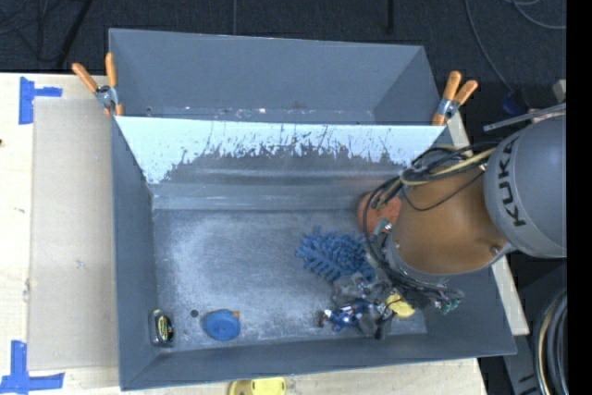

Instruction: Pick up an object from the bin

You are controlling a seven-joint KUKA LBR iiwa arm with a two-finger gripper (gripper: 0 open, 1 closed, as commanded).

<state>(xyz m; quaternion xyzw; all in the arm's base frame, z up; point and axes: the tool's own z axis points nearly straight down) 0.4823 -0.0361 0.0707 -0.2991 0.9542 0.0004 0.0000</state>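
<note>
Camera view: arm comes in from the right, and the orange wrist cover (pixel 439 231) hides most of the gripper (pixel 372 310). The gripper is low in the bin (pixel 231 227), close to the front wall, in the right half. Open or closed: can't tell, the cover and clutter are in the way. Right at the tool's tip is a small heap (pixel 350 317) of dark and blue bits; can't tell if they touch. Small yellow piece (pixel 401 308) just view-right of the tool, at the heap's edge. Blue frilly piece (pixel 328 253) just up and view-left of the tool, near the heap. Blue disc (pixel 220 325) well off to the tool's view-left, flat by the front wall. Yellow-and-black item (pixel 163 327) farther left again, in the front-left corner
</note>
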